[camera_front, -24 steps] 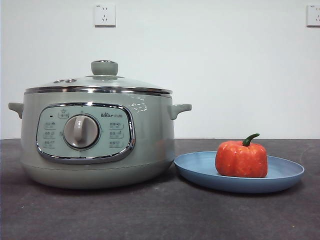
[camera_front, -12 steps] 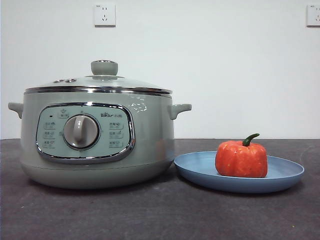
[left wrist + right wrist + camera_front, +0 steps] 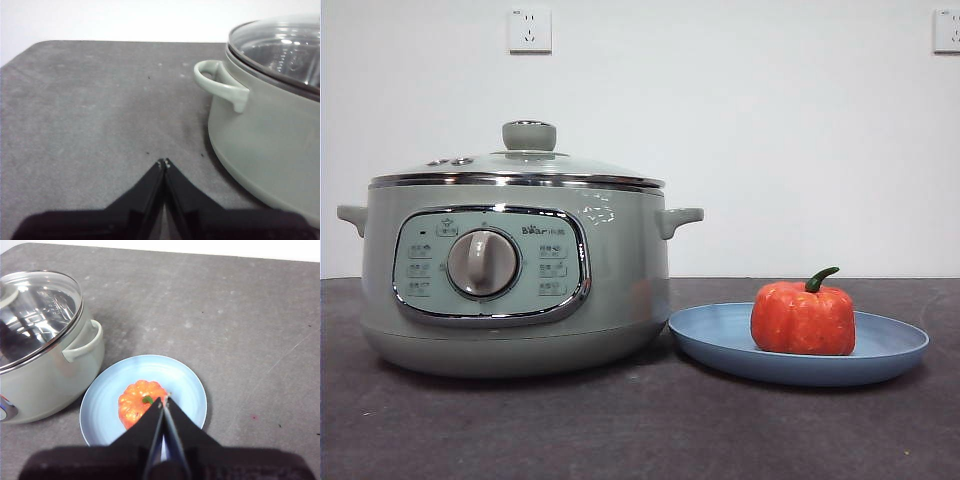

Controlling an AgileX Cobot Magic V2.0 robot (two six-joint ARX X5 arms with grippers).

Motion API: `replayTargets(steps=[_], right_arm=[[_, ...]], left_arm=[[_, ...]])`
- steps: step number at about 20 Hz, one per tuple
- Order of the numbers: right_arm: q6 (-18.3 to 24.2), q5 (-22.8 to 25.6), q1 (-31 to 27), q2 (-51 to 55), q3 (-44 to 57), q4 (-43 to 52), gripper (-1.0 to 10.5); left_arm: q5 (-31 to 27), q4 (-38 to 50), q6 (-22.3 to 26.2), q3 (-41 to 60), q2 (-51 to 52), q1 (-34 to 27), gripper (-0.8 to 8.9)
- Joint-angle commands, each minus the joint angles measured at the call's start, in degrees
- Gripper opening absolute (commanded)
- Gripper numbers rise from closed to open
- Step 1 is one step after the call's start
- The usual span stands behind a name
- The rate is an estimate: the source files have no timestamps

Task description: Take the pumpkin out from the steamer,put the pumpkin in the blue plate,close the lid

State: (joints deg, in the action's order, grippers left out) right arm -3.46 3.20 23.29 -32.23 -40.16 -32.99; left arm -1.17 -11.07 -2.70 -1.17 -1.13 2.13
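I am holding both claws clenched on nothing: left claw (image 3: 163, 162) over bare worktop (image 3: 90, 110) beside the steamer (image 3: 515, 285), right claw (image 3: 163, 400) short of the pumpkin (image 3: 803, 318), which is sitting on the blue plate (image 3: 720, 335), at 3 o'clock from the steamer. The lid (image 3: 520, 165) is resting closed. Risk, judged: a low-passing right claw could clip the stem and roll the pumpkin off. The front view is showing the dial; the wrist views are not.

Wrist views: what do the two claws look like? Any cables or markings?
Both look alike. The left claw and the right claw are each two flat matte-black jaws that taper from a broad black base to a thin tip, with tiny pale specks at the very tips. No cables, labels or markings show. Neither arm appears in the front view.
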Motion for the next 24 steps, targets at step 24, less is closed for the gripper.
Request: replayTargets(steps=[24], right_arm=[[4.5, -1.9, -6.73, 11.78, 4.44, 1.01, -0.2]], left_arm=[[1.31, -0.17, -0.57, 0.74, 0.55, -0.66, -0.03]])
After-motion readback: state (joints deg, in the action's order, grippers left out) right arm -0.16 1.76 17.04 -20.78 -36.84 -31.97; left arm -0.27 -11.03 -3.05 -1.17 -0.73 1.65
